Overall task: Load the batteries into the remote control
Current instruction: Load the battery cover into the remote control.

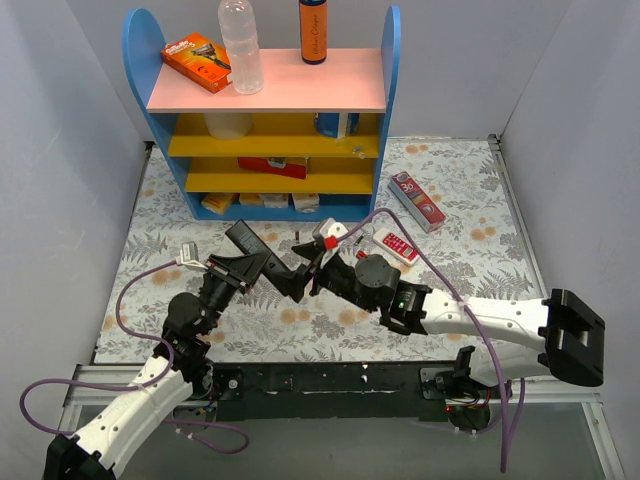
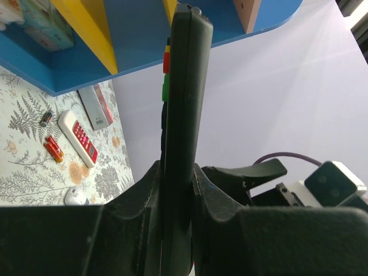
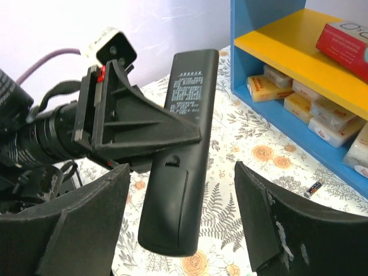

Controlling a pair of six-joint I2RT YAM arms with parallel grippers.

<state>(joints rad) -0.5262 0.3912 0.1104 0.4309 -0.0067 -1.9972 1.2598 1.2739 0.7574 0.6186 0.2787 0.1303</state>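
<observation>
Remote control (image 3: 181, 155) pinched in left fingers (image 2: 138, 221), between spread right fingers (image 3: 86, 224)

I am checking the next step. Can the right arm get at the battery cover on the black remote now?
Probably yes. The left gripper holds the black remote with its back turned to the right gripper, whose open jaws stand on either side of the battery cover. Nothing lies between them.

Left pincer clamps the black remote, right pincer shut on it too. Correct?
Not quite: the right wrist view shows the right pincer open, straddling the black remote without gripping it. The left pincer does clamp it.
</observation>
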